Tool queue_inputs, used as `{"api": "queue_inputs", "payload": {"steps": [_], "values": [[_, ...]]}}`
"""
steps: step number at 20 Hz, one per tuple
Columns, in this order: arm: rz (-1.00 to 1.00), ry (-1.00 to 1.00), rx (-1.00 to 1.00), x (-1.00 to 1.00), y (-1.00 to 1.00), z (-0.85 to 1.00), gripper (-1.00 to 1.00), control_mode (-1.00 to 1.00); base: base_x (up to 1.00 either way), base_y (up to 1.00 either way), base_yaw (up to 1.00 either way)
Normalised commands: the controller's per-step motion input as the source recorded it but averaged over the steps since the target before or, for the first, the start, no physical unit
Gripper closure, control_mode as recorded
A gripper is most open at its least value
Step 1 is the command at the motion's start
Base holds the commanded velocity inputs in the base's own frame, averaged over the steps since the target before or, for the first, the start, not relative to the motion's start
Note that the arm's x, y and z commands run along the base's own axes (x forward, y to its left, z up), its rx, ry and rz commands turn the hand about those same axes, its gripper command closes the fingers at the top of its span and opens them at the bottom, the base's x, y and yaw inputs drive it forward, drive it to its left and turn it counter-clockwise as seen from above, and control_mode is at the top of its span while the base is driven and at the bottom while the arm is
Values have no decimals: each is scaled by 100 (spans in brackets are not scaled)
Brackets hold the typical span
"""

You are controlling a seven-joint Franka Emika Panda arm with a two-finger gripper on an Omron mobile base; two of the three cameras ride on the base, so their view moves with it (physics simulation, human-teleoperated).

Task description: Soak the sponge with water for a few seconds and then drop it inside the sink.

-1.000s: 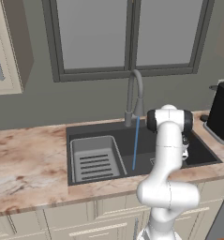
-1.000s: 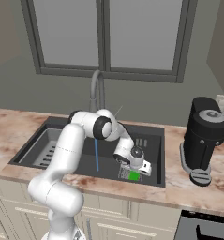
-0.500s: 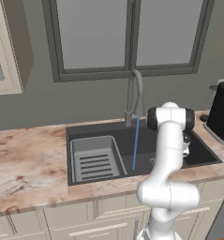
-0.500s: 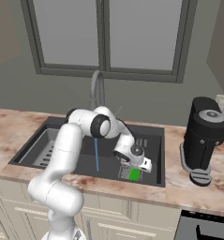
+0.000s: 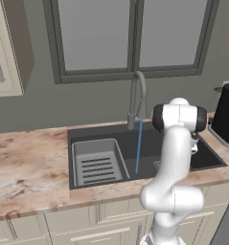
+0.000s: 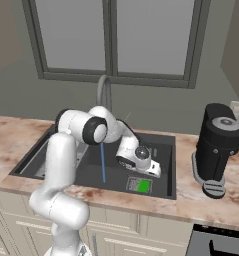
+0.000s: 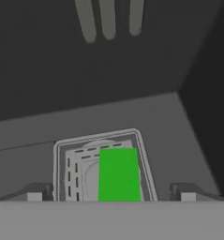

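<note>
Green sponge (image 6: pixel 143 186) lies flat on the drain grate (image 7: pixel 73 171) in the sink (image 6: pixel 163 172); your hand (image 6: pixel 150 171) hangs just above it, bent low, fingers spread wide, holding nothing.

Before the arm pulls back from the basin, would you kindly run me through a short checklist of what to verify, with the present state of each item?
1. Sponge out of the grip: ok. It lies flat with the fingers apart on either side.
2. Sponge inside the sink: ok. It rests on the drain grate on the basin floor.
3. Hand open: ok. The finger tips stand wide of the sponge, not touching it.
4. Water off: not ok. The stream runs from the faucet.
5. Sponge soaked: cannot tell.
6. Path up and out: ok. The rack insert sits far to the other side.
</note>
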Motion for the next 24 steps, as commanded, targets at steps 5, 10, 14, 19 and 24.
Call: {"api": "queue_inputs", "payload": {"steps": [5,10,14,19,24], "values": [[0,16,0,-6,0,100,-100,-100,0,0,0],[1,5,0,-1,-4,100,-100,-100,0,0,0],[0,0,0,0,-13,100,-100,-100,0,0,0],[0,0,0,-3,-13,100,-100,-100,0,0,0],[0,0,0,-13,-4,100,-100,-100,0,0,0]]}}
